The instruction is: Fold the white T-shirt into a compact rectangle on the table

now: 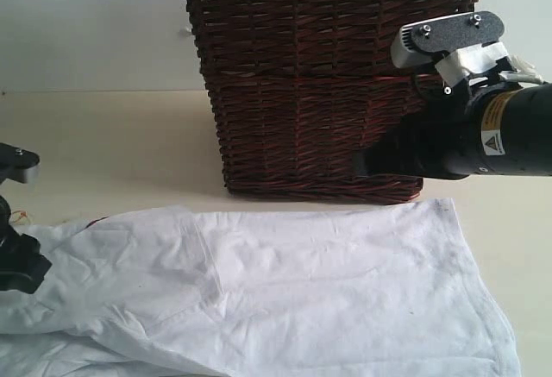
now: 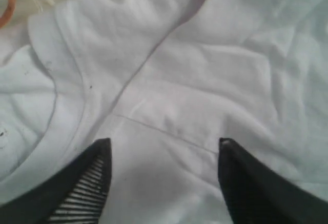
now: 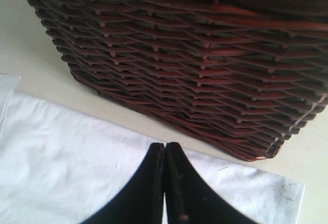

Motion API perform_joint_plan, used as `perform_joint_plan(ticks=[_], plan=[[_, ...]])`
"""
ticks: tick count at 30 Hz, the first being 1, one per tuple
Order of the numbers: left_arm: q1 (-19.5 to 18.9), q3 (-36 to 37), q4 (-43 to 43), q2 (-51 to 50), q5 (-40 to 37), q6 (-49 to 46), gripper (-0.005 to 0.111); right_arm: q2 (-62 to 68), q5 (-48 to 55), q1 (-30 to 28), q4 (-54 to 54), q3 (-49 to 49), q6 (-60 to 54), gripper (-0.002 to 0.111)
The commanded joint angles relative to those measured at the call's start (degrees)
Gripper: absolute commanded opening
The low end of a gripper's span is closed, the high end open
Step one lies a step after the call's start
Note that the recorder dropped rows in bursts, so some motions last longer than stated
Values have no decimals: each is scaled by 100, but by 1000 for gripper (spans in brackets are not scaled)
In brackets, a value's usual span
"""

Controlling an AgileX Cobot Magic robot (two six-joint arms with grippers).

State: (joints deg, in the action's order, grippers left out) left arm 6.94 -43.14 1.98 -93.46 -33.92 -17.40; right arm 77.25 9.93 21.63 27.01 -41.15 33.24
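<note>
Just one white cotton short-sleeved T-shirt (image 1: 328,291) lies spread and rumpled on the pale cream table (image 1: 103,144), in front of one dark brown wicker basket (image 1: 319,92). Of two pincers, the left black gripper (image 2: 164,142) hangs over the cloth, jaws apart and empty. The right black gripper (image 3: 165,149) is pressed closed on nothing, near the basket.

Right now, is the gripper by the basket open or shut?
Shut. The right gripper is closed tip to tip, holding nothing, above the white shirt.
</note>
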Motion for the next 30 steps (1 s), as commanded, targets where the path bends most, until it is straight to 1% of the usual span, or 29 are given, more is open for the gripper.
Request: perform_joint_plan(ticks=[1, 3, 7, 9, 11, 14, 15, 20, 25, 27, 29, 30], plan=[[-177, -19, -55, -377, 44, 126, 56, -50, -87, -29, -14, 21, -64, 0], [-186, -93, -55, -494, 44, 126, 50, -50, -87, -29, -14, 21, -64, 0], [-186, -180, -55, -513, -142, 102, 47, -50, -86, -29, -26, 21, -64, 0], [-186, -180, -82, -502, -276, 89, 42, -50, -110, -29, -26, 21, -64, 0], [-186, -180, -117, -502, -482, 42, 30, -50, -110, -29, -26, 21, -64, 0], [-186, -180, -117, -502, -719, -36, 5, -50, -82, -29, -38, 21, -64, 0], [-186, -180, -117, -502, -821, -51, 0, -50, -70, -29, -38, 21, -64, 0], [-186, -180, -117, -443, -1216, -51, 0, -50, -70, -29, -38, 21, -64, 0], [-186, -180, -198, -159, -1923, -51, 0, -50, -84, -29, -48, 21, -64, 0], [-186, -180, -284, -8, -1863, -40, 0, -50, -85, -29, -87, 21, -64, 0], [-186, -180, -284, 134, -1485, 192, 1, -50, -85, -29, -115, 21, -87, 0], [-186, -180, -284, 201, -1264, 384, 3, -50, -85, -29, -115, 21, -87, 0]])
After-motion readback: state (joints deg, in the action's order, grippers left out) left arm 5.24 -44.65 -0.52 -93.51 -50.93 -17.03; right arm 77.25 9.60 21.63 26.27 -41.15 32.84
